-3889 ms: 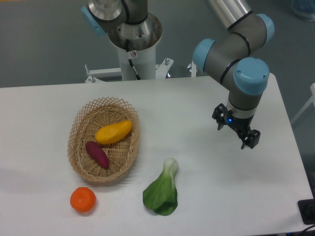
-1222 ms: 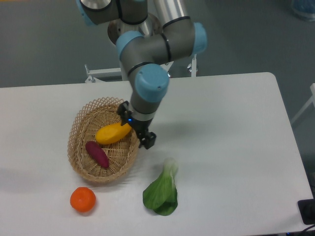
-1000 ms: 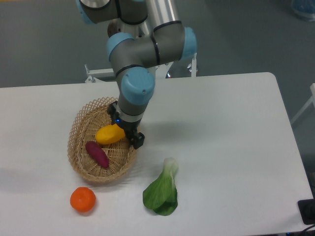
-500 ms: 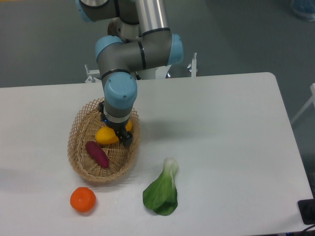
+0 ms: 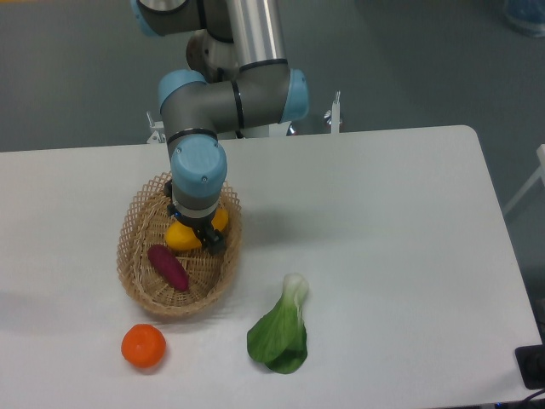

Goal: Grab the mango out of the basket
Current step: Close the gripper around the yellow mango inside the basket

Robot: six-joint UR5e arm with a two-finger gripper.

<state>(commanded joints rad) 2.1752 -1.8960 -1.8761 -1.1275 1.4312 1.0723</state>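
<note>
Robot gripper (image 5: pixel 198 233) low over the mango (image 5: pixel 180 238) inside the wicker basket (image 5: pixel 140 281), jaws open, purple vegetable (image 5: pixel 169 267) beside the mango, orange (image 5: pixel 143 346) outside the basket on the desk (image 5: pixel 383 256).

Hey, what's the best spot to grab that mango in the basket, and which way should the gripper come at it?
Grip the mango across its narrow middle, coming straight down from above. It lies flat and elongated in the basket, whose raised rim blocks a sideways approach. Keep the fingers clear of the purple vegetable just in front of it. The gripper already hangs over the mango's middle, hiding it; its jaws are open.
</note>
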